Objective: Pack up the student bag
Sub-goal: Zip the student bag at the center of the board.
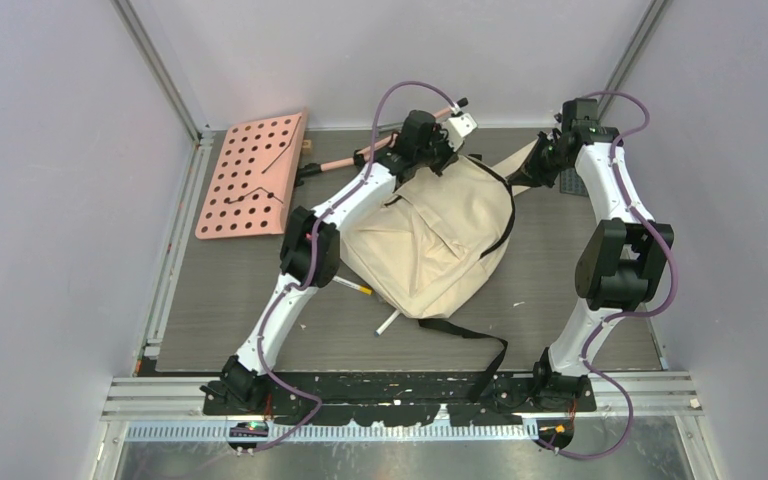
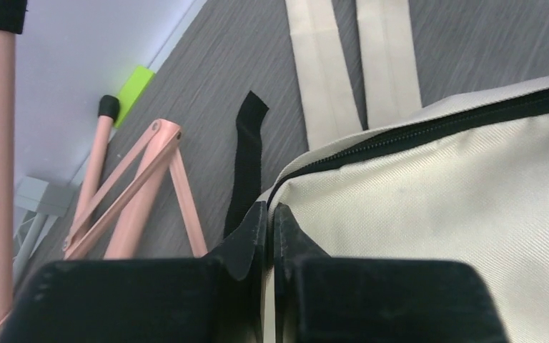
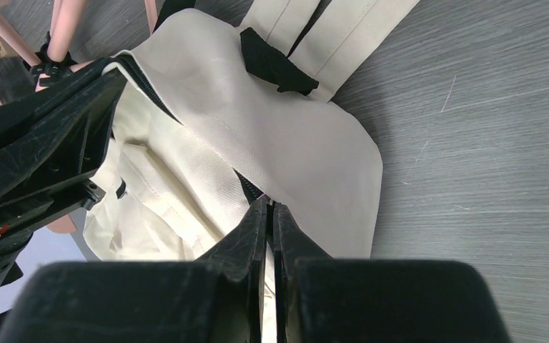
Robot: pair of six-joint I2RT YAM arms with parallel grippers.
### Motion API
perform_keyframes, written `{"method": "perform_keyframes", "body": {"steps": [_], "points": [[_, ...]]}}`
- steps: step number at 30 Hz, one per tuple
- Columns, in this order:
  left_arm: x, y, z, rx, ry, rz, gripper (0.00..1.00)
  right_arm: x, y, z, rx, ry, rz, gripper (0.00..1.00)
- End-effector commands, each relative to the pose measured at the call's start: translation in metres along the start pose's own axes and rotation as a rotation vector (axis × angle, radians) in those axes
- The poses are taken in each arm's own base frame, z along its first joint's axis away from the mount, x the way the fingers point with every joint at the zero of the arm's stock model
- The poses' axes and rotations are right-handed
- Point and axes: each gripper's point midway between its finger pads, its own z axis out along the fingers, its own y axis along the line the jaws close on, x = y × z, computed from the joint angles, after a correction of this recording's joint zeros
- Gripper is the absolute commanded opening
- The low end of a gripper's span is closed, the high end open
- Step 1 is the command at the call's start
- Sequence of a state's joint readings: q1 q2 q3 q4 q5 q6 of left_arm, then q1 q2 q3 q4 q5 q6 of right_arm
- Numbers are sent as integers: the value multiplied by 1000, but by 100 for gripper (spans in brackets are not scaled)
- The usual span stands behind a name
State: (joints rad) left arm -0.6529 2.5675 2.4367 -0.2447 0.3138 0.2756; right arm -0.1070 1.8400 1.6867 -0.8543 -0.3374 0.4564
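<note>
The student bag (image 1: pixel 430 240), a cream-beige cloth backpack with black zippers, lies in the middle of the table with its top toward the back. My left gripper (image 1: pixel 447 158) is shut on the bag's top left edge; in the left wrist view its jaws (image 2: pixel 271 214) pinch the cloth beside the black zipper of the bag (image 2: pixel 436 200). My right gripper (image 1: pixel 522 178) is shut on the top right edge; in the right wrist view its jaws (image 3: pixel 270 209) pinch the zipper edge of the bag (image 3: pixel 293 143). The opening between the two grippers is closed and shows no lining.
A pink perforated board (image 1: pixel 250 175) lies at the back left, with pink stand tubes (image 2: pixel 136 193) beside the bag's top. Two pens (image 1: pixel 352 287) lie by the bag's near left edge. A black strap (image 1: pixel 480 350) trails toward the arm bases. A dark flat item (image 1: pixel 572 182) lies behind the right arm.
</note>
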Motion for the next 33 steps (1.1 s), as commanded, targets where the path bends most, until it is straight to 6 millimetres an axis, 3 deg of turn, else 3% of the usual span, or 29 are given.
{"method": "perform_keyframes", "body": {"steps": [1,6,12,21,28,33], "points": [[-43,30,-9,-165,-97,-25,0,-20,15,-26,-22,-95,2,1],[-63,64,-27,-347,-138,-86,0,1,5,-42,30,-72,45,1],[-61,104,-51,-509,-118,-165,0,39,-11,-55,68,-22,86,1],[-69,123,-70,-587,-133,-197,0,90,-24,-81,111,72,91,1],[-74,136,-81,-667,-152,-231,0,131,-29,-70,139,180,89,1],[-63,152,-90,-747,-125,-248,0,156,-34,-68,183,222,78,1]]}}
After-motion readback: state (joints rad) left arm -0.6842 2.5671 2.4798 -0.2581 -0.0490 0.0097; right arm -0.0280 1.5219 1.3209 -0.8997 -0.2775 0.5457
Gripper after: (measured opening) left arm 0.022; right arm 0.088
